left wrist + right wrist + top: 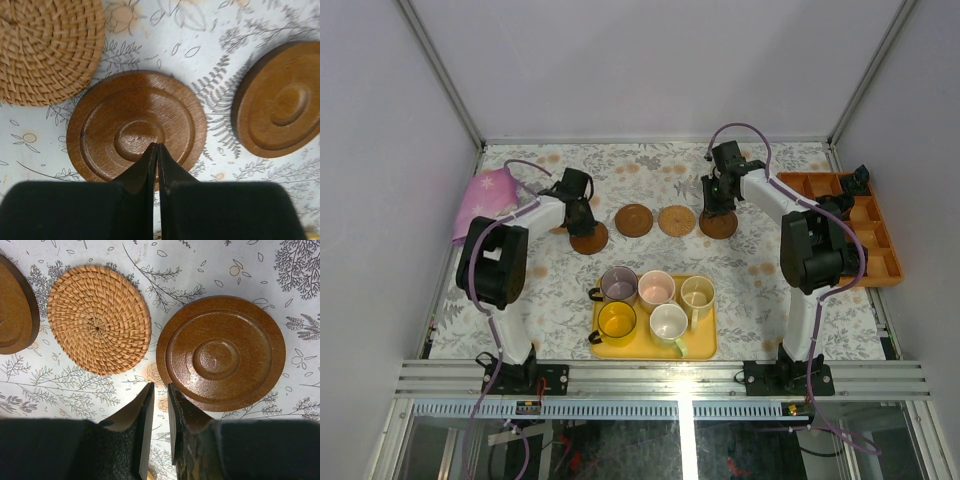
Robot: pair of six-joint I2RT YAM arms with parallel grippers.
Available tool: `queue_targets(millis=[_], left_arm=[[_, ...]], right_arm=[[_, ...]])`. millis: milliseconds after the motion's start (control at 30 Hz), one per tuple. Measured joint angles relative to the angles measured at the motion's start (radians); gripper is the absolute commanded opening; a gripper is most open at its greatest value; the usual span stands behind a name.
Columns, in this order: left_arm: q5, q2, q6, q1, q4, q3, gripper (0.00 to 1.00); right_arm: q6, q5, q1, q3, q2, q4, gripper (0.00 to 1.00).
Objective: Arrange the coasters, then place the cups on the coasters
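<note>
Looking from above, we see one row across the far half of the flowered table (750, 270), from left to right: a woven coaster of paler straw colour, a dark wooden coaster (592, 242), a second wooden coaster (634, 220), a second woven coaster (676, 220), and a last wooden coaster (720, 228). They lie apart from one another. The wooden ones are thin round discs, reddish-brown and a little glossy, with raised rings turned around a small round centre. The woven ones are braided in circles from their middle and have a rougher surface.

The left gripper (157, 147) has its two black fingers pressed fully together, with nothing between them. In the left wrist view its tips stand over the centre of one of the wooden discs, and we cannot tell if they touch it. The right gripper (159, 390) shows only a narrow gap between its fingers and it holds nothing. Its tips hang over the edge of the last wooden coaster.

On the yellow tray (638, 350), near the arm bases and well apart from the row, stand the purple-grey cup (618, 284), the pink cup (656, 289) and the cream cup (697, 293) at the back, and the yellow cup (617, 320) and the white cup with green handle (669, 323) in front, all upright
</note>
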Motion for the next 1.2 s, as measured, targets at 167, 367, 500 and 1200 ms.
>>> queue_targets(millis=[167, 367, 500, 1200], left_arm=[[-0.019, 0.024, -0.008, -0.007, -0.02, -0.016, 0.0], [-0.027, 0.045, -0.019, -0.008, -0.019, 0.001, 0.0], [-0.024, 0.081, -0.019, -0.008, -0.018, 0.047, 0.0], [0.023, 0.211, -0.033, 0.002, -0.007, 0.219, 0.0]], right_arm=[[0.0, 0.0, 0.0, 0.001, 0.0, -0.001, 0.24], [-0.001, 0.0, 0.0, 0.003, 0.005, -0.001, 0.24], [-0.002, 0.001, 0.0, 0.016, 0.011, -0.005, 0.24], [-0.004, 0.001, 0.0, 0.035, 0.023, -0.021, 0.24]])
